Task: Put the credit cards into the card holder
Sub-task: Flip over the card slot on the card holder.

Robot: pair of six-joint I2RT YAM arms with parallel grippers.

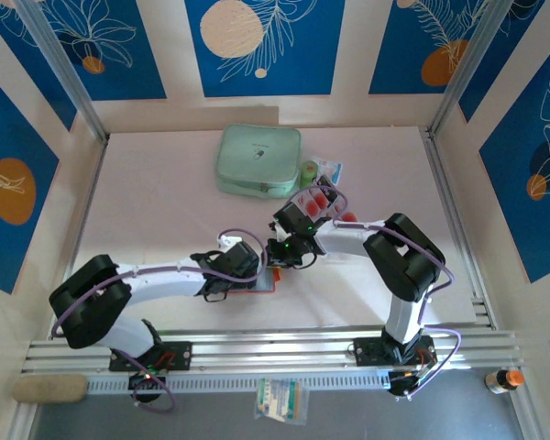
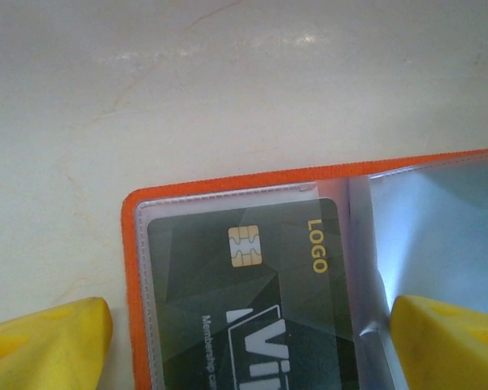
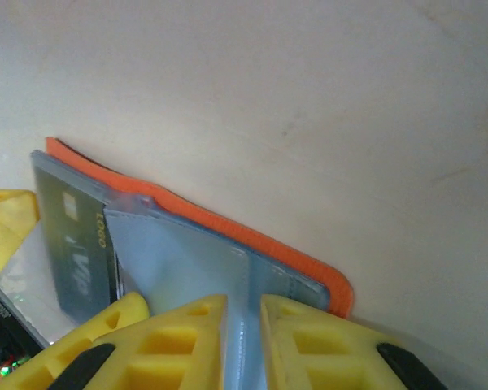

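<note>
On the tabletop (image 1: pixel 165 211) the card holder (image 2: pixel 130 244) lies open under both arms. The left claw (image 2: pixel 248 345) is released wide, straddling the dark credit card (image 2: pixel 244 284), which sits pocketed. The right claw (image 3: pixel 244 325) is barely parted around a clear sleeve (image 3: pixel 179 268), and I cannot tell if it grips. If it lifts while snagged, the holder could drag askew.

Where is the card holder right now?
In the top view the card holder lies open at near centre of the table, between the left gripper and right gripper, nearer than the mint-green case.
</note>
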